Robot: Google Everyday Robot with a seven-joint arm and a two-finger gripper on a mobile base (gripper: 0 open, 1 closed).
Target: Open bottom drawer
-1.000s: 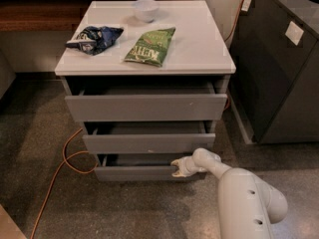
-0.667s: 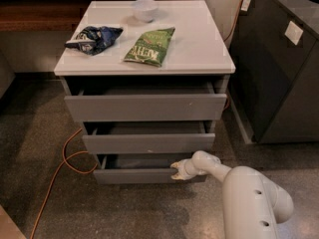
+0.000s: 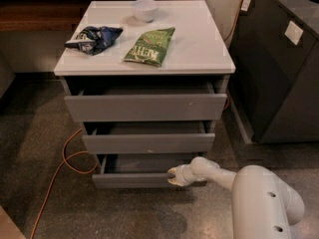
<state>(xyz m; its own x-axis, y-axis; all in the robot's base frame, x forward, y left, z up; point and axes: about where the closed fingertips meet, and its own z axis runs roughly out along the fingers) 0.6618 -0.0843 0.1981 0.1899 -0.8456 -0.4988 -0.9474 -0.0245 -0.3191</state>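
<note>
Now the bottom drawer [image 3: 134, 179] sits a bit further out than a moment ago, and the gripper [image 3: 172, 176] has come toward the camera with it. The big white-topped cabinet [image 3: 199, 49] has three grey drawers, all a little open. The bottom one is the lowest, close to the floor, and some of its grey inside shows. The robot's fat white arm [image 3: 264, 203] reaches in from the right. Its gripper is at the top edge of that drawer's front, right of the middle, with the fingers pinched on the edge. I think the pull is only partly done. The edge is thin, so the fingers could slip off. Pulling from one side could also turn the drawer and make it stick
</note>
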